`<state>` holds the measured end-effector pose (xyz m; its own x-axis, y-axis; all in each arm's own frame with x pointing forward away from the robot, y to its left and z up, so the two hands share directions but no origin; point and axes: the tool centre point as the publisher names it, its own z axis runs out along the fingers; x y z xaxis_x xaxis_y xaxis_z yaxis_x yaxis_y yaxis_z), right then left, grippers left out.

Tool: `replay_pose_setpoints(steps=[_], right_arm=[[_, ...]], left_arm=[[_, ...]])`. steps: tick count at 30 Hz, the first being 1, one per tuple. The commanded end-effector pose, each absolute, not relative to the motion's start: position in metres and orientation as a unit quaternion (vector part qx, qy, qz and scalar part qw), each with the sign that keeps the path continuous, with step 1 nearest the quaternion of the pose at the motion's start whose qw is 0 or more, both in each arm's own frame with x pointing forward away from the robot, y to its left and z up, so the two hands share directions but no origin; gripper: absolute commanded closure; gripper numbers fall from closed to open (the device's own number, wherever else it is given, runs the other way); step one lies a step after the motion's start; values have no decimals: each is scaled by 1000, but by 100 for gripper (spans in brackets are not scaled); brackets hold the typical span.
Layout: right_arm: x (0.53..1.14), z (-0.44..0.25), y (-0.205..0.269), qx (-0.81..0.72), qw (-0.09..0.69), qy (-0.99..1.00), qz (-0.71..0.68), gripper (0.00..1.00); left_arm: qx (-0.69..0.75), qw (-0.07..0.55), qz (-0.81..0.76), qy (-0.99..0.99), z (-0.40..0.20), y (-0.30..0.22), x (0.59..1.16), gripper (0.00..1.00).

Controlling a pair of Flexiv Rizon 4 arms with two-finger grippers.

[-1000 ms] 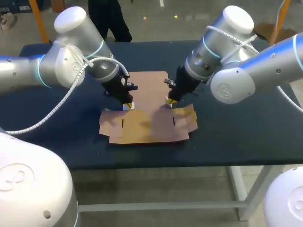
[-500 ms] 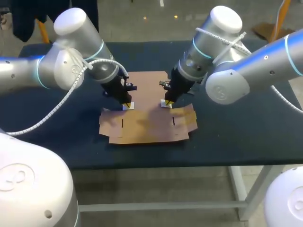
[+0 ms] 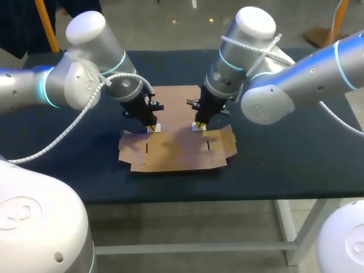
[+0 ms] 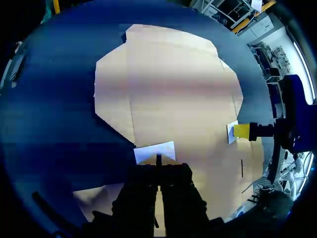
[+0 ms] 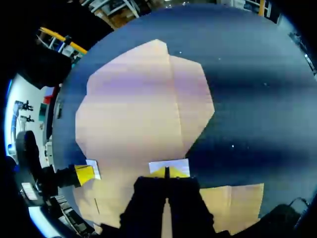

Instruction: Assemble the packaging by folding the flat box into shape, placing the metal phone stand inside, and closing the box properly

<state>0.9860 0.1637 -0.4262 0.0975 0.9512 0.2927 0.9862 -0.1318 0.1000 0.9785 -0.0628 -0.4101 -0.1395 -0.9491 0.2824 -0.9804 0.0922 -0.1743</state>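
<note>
Table: one (image 3: 296,153), with a dark blue top.
Robot arms: two from where I stand, the left arm (image 3: 68,85) and the right arm (image 3: 284,91).
Grippers: two, one on each arm, the left gripper (image 3: 152,126) and the right gripper (image 3: 199,125).
Flat box: one (image 3: 176,151), a single sheet of brown cardboard.
White patches: two small rectangles on the cardboard, one (image 4: 155,151) at the left gripper's tip, the other (image 5: 168,166) at the right gripper's tip.
Short slits: two that I can make out in the cardboard, one (image 3: 147,149) towards each end.
</note>
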Motion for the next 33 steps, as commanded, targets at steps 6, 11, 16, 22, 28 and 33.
replay_pose_setpoints(steps=[6, 11, 16, 22, 28, 33], right_arm=[[988, -437, 166, -742, 56, -654, -139, 100], [990, -424, 165, -738, 46, -656, -151, 100], [989, -411, 163, -731, 44, -659, -170, 100], [990, -398, 145, -710, 89, -669, -200, 100], [990, -386, 127, -706, 107, -668, -209, 100], [991, -375, 110, -708, 123, -663, -209, 100]], left_arm=[[655, 34, 160, -737, -414, -63, 971, 100], [655, 24, 174, -735, -404, -62, 969, 100], [654, 12, 194, -731, -390, -57, 969, 100], [653, 10, 203, -730, -371, -47, 971, 100], [654, 2, 205, -728, -353, -35, 975, 100], [655, -6, 199, -729, -337, -25, 973, 100]])
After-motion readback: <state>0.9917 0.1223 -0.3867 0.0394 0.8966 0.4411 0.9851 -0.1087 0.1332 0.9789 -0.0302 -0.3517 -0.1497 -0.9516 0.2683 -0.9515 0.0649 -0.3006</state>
